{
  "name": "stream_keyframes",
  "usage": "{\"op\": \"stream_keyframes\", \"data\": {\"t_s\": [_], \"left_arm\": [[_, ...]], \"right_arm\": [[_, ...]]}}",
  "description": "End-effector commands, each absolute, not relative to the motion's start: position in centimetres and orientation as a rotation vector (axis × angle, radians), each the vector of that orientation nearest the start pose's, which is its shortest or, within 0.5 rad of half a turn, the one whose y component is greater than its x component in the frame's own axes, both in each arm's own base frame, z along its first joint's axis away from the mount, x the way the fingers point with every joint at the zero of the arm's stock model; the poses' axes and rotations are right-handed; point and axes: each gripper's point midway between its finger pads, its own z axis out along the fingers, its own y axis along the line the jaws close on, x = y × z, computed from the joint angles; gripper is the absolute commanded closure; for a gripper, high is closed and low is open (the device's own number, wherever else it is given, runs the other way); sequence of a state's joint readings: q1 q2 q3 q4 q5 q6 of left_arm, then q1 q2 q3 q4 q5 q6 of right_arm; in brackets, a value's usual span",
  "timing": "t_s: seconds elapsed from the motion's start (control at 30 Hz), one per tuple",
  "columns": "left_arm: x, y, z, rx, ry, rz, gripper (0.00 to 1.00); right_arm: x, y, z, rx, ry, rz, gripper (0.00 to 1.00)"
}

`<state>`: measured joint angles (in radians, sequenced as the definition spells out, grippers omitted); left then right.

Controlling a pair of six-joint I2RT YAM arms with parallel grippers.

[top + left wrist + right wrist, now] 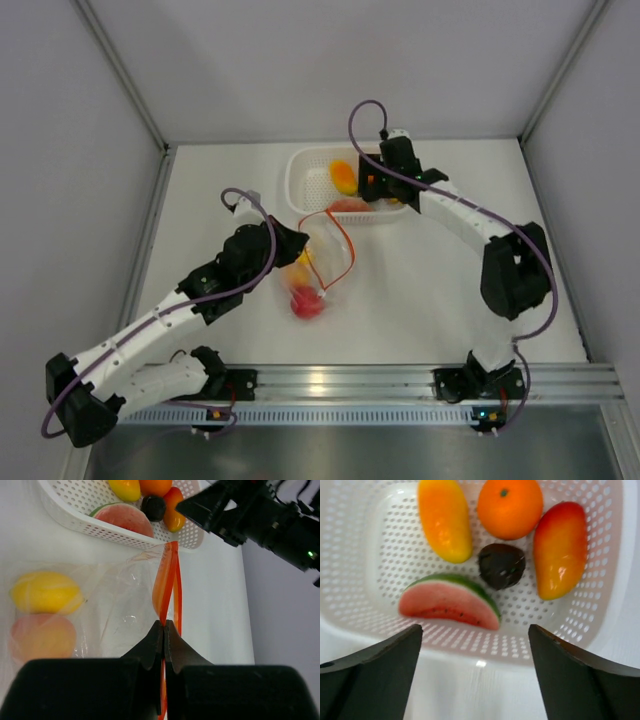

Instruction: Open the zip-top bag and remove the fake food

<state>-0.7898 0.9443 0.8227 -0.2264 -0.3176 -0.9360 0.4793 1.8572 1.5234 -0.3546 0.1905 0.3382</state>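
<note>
The clear zip-top bag (322,262) lies on the table with its orange-red zip strip (169,577) spread open in a loop. My left gripper (164,625) is shut on one side of that strip; in the top view (298,243) it is at the bag's left edge. A yellow fruit (46,592) and a pink-red fruit (42,636) lie inside the bag. My right gripper (476,635) is open and empty, above the near wall of the white basket (350,555). The basket holds a watermelon slice (447,602), a yellow fruit (445,520), an orange (510,507), a dark fruit (501,565) and a red-yellow fruit (560,547).
The white perforated basket (308,186) stands at the back centre, just beyond the bag's mouth. White walls close in the table on the left, back and right. A metal rail (400,385) runs along the near edge.
</note>
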Motion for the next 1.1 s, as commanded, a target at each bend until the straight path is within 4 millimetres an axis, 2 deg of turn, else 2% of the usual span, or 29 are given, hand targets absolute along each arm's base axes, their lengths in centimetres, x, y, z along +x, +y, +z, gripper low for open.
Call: {"op": "stream_keyframes", "data": {"t_s": [0.0,0.03,0.07,0.1,0.13,0.17,0.2,0.23,0.27,0.3,0.37,0.43,0.5,0.57,0.6,0.67,0.8,1.0,1.07], "left_arm": [[26.1,-22.0,27.5,-0.387,1.872,-0.866,1.00],[26.1,-21.9,27.4,-0.391,1.871,-0.865,1.00],[26.1,-21.8,27.6,-0.398,1.864,-0.867,1.00],[26.0,-21.7,27.5,-0.402,1.865,-0.869,1.00],[26.0,-21.8,27.7,-0.407,1.860,-0.880,1.00],[25.8,-21.8,27.8,-0.409,1.858,-0.893,1.00],[25.8,-21.9,27.9,-0.410,1.860,-0.897,1.00],[25.8,-21.9,28.2,-0.414,1.854,-0.906,1.00],[25.8,-22.0,28.2,-0.415,1.855,-0.909,1.00],[25.9,-22.1,28.1,-0.417,1.856,-0.909,1.00],[26.0,-22.2,28.0,-0.420,1.863,-0.912,1.00],[25.9,-22.5,27.9,-0.427,1.870,-0.929,1.00],[25.8,-22.7,27.8,-0.431,1.877,-0.942,1.00],[25.6,-22.7,27.6,-0.439,1.883,-0.951,1.00],[25.5,-22.7,27.3,-0.442,1.888,-0.952,1.00],[25.4,-22.7,27.2,-0.438,1.891,-0.959,1.00],[25.0,-22.7,26.5,-0.427,1.907,-0.959,1.00],[24.4,-22.3,25.6,-0.422,1.916,-0.962,1.00],[24.2,-22.2,25.6,-0.418,1.917,-0.961,1.00]], "right_arm": [[42.4,24.7,26.8,-0.088,1.992,0.619,0.17],[40.1,25.6,25.5,-0.136,2.027,0.717,0.21],[38.9,26.0,26.0,-0.148,2.016,0.771,0.23],[37.2,26.7,28.2,-0.161,1.958,0.849,0.26],[35.4,27.3,26.9,-0.189,1.984,0.908,0.27],[34.3,27.8,27.1,-0.198,1.970,0.953,0.27],[32.6,29.0,28.8,-0.217,1.911,1.036,0.29],[31.0,29.6,27.4,-0.241,1.944,1.079,0.31],[30.3,30.1,27.8,-0.248,1.922,1.111,0.33],[28.5,31.1,27.6,-0.265,1.925,1.155,0.34],[27.0,32.4,28.6,-0.298,1.873,1.208,0.37],[25.2,34.0,28.4,-0.328,1.884,1.229,0.40],[24.0,35.7,27.2,-0.367,1.921,1.230,0.42],[24.2,36.4,25.8,-0.331,1.962,1.175,0.43],[23.8,37.2,24.5,-0.323,2.002,1.163,0.42],[24.6,37.6,22.0,-0.259,2.053,1.081,0.42],[24.3,38.9,19.0,-0.217,2.118,1.003,0.43],[23.9,40.3,16.8,-0.211,2.141,0.960,0.42],[24.3,40.0,16.5,-0.185,2.140,0.926,0.42]]}}
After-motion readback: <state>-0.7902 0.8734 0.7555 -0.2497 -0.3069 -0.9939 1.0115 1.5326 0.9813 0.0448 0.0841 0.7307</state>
